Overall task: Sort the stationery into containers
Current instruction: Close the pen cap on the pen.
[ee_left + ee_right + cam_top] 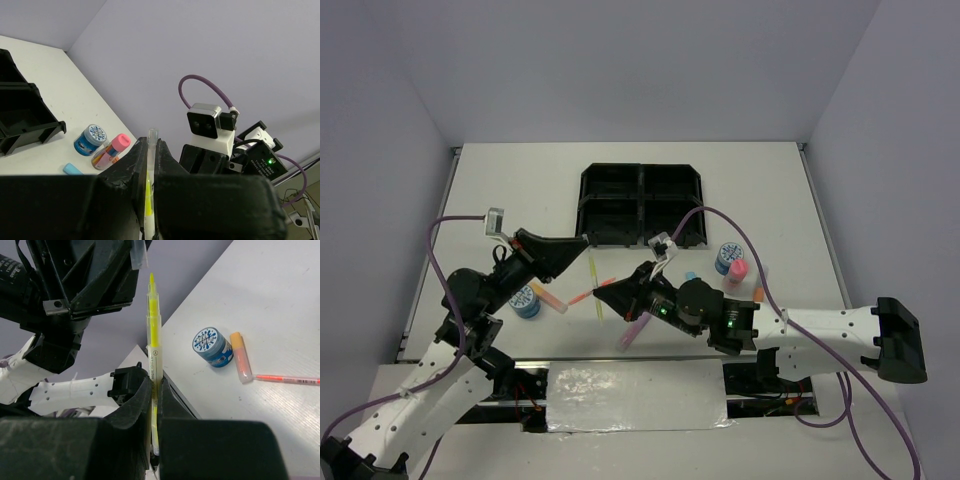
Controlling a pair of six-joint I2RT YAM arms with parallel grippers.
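The black four-compartment tray lies at the back centre. My left gripper is shut on a thin clear-ended yellow pen, which runs across its jaws. My right gripper is shut on a thin yellow pen, which stands up out of its jaws toward the left gripper. The top view shows one yellow pen between the two tips; I cannot tell whether both hold the same pen. A pink pen, an orange marker and a blue lidded tub lie on the table on the left.
On the right are a second blue lidded tub, the pink-capped bottle and a light blue marker. A purple marker lies below the right gripper. The tray corner shows in the left wrist view.
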